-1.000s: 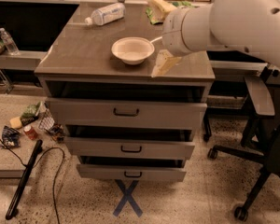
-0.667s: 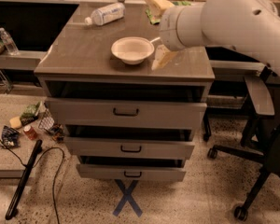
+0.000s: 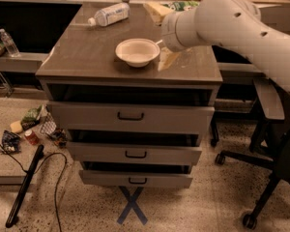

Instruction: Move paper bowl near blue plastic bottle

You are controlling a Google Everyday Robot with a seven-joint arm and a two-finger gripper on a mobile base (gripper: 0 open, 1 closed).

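The paper bowl (image 3: 137, 51) sits upright, off-white and empty, in the middle of the brown cabinet top (image 3: 87, 57). The blue plastic bottle (image 3: 109, 15) lies on its side at the back left of the top, white cap to the left, well apart from the bowl. My gripper (image 3: 161, 37) hangs at the end of the white arm, just right of the bowl's right rim. Its two pale yellowish fingers (image 3: 167, 62) stand spread apart, one toward the back and one toward the front. It holds nothing.
A green packet (image 3: 183, 5) lies at the back of the top behind my arm. A small clear water bottle (image 3: 8, 42) stands on the left shelf. Office chairs (image 3: 268, 105) stand to the right. Litter (image 3: 31, 127) and a cable lie on the floor at left.
My arm has shifted slightly left and toward the back, closer to the bowl's right rim. The bowl and the bottle have not moved.
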